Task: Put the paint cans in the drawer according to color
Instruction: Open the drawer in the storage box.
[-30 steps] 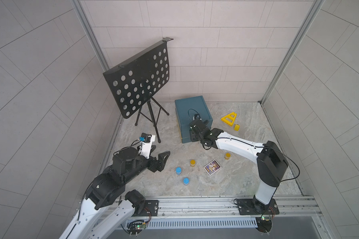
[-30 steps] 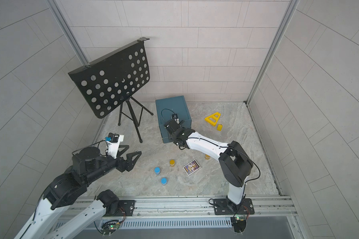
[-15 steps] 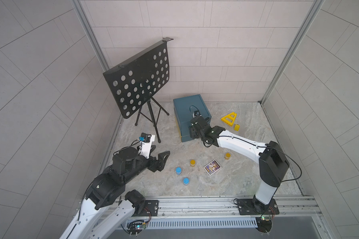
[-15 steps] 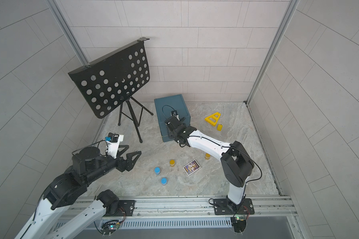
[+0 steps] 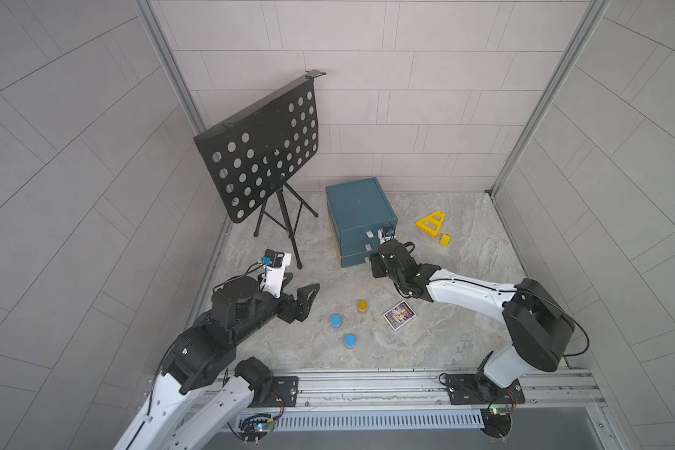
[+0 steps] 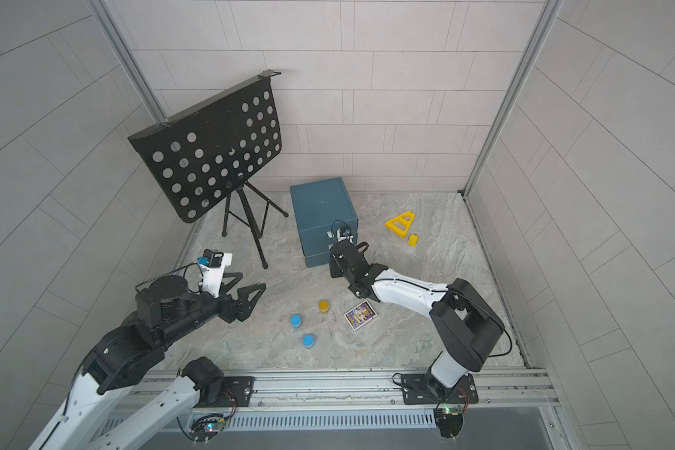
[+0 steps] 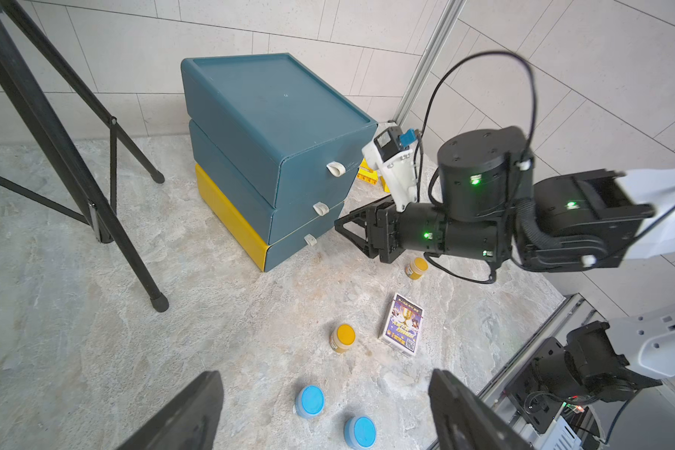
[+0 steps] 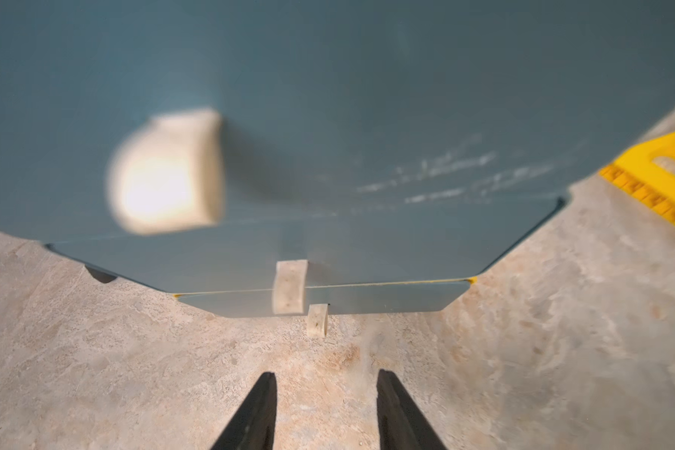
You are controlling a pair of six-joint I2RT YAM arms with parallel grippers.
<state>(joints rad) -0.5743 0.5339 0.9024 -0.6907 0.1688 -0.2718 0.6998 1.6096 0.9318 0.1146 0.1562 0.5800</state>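
Drawn back since a second ago, the white-and-black right arm [image 5: 464,292] now holds its jaws just short of the lowest front of the teal three-drawer plastic cabinet [image 5: 357,206], further off than before. The left arm [image 5: 230,311] has not shifted.

In both top views the cabinet sits at frame centre on the marbled tabletop [image 5: 476,218]. Below it stand two blue-topped paint cans [image 5: 336,320] [image 5: 349,340], with an amber-topped paint can [image 5: 362,306] just above them. A colourful card pack [image 5: 399,315] lies to their right. The left jaws, at lower left, are spread wide and hold nothing. A black perforated music stand [image 5: 262,152] fills the upper left. A yellow triangular frame [image 5: 431,224] and a small yellow block [image 5: 445,239] lie right of the cabinet.

In the left wrist view all three drawer fronts look shut, each with a pale handle [image 7: 310,240]. A second amber-topped can [image 7: 417,268] stands under the right arm at centre right. The blue cans [image 7: 310,401] are along the bottom edge, between the left fingers [image 7: 188,413].

In the right wrist view the two black fingertips [image 8: 258,409] at bottom centre stand apart with only bare tabletop between them, so the right jaws are open and hold nothing. The lowest handle [image 8: 317,319] is just ahead of them, not touched.
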